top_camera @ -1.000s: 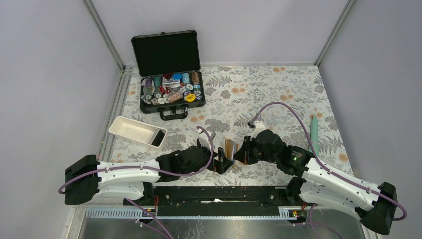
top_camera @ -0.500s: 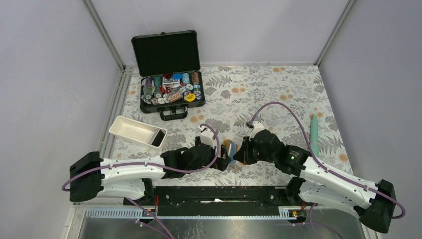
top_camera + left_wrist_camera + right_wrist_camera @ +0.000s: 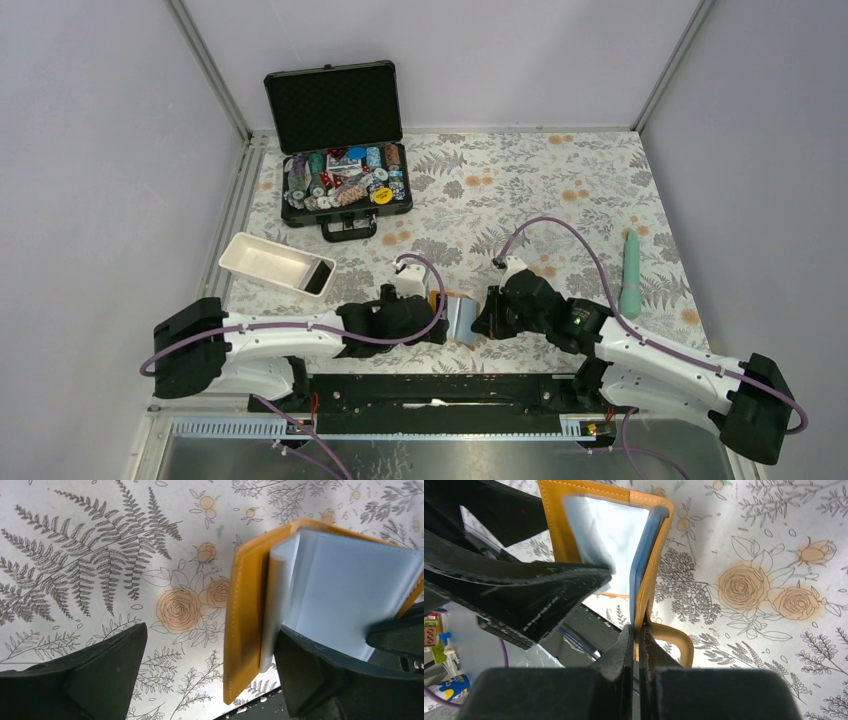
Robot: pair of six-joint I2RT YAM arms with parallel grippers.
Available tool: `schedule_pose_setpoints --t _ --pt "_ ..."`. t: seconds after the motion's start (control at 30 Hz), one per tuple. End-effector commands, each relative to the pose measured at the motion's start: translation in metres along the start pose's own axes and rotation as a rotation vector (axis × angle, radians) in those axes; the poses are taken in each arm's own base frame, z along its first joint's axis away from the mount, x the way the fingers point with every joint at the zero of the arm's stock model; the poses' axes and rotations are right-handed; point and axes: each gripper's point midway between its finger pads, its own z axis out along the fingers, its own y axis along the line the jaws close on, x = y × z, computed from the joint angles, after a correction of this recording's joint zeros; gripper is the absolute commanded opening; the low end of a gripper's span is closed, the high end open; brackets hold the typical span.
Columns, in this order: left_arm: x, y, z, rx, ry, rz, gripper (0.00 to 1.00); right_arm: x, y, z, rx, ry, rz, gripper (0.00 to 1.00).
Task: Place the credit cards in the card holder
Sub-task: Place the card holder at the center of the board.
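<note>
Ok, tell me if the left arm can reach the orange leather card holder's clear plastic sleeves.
Likely yes: the left gripper is open right beside the sleeves, the right gripper is shut on the card holder, and nothing lies between.

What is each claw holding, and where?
The right gripper pinches the card holder by one orange cover's edge; the left gripper is open, holding nothing.

No text, number or brand mark is legible. Print on the chips point(image 3: 318, 190) in the black case point(image 3: 335, 100), far beyond the left pincer point(image 3: 212, 635), is too small to read.
</note>
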Motion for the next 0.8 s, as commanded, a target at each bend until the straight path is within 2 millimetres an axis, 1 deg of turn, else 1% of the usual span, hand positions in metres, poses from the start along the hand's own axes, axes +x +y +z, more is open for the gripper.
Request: schedule_pose_setpoints --t 0.0,0.1,0.23,0.3,0.47,0.5,0.53,0.63,0.67,0.77 --pt "-0.012 0.004 0.003 -0.061 -0.048 -0.075 0.99 0.005 0.003 0.007 -0.032 0.012 0.02 0.0" --pt "-0.009 0.006 0.005 -0.071 -0.042 -0.088 0.97 0.011 -0.002 0.012 -0.023 0.029 0.02 0.0" --pt "-0.003 0.009 0.009 -0.084 -0.025 -0.096 0.83 0.017 -0.008 0.018 -0.009 0.045 0.022 0.0" --pt "0.0 0.009 0.011 -0.079 -0.015 -0.096 0.79 0.019 -0.011 0.021 0.001 0.051 0.023 0.0" --pt "0.007 0.007 0.016 -0.068 0.012 -0.101 0.56 0.024 -0.018 0.026 0.024 0.061 0.024 0.0" --pt "0.009 0.008 0.016 -0.071 0.016 -0.101 0.5 0.025 -0.021 0.027 0.035 0.058 0.025 0.0" --pt "0.009 0.008 0.016 -0.07 0.016 -0.105 0.42 0.025 -0.025 0.028 0.053 0.052 0.026 0.0" --pt "0.01 0.005 0.016 -0.049 0.017 -0.113 0.26 0.024 -0.039 0.028 0.124 0.033 0.046 0.0" --pt "0.01 0.004 0.015 -0.043 0.019 -0.116 0.21 0.022 -0.046 0.027 0.161 0.019 0.051 0.03" --pt "0.01 0.003 0.014 -0.025 0.017 -0.124 0.1 0.017 -0.065 0.021 0.263 -0.019 0.049 0.32"
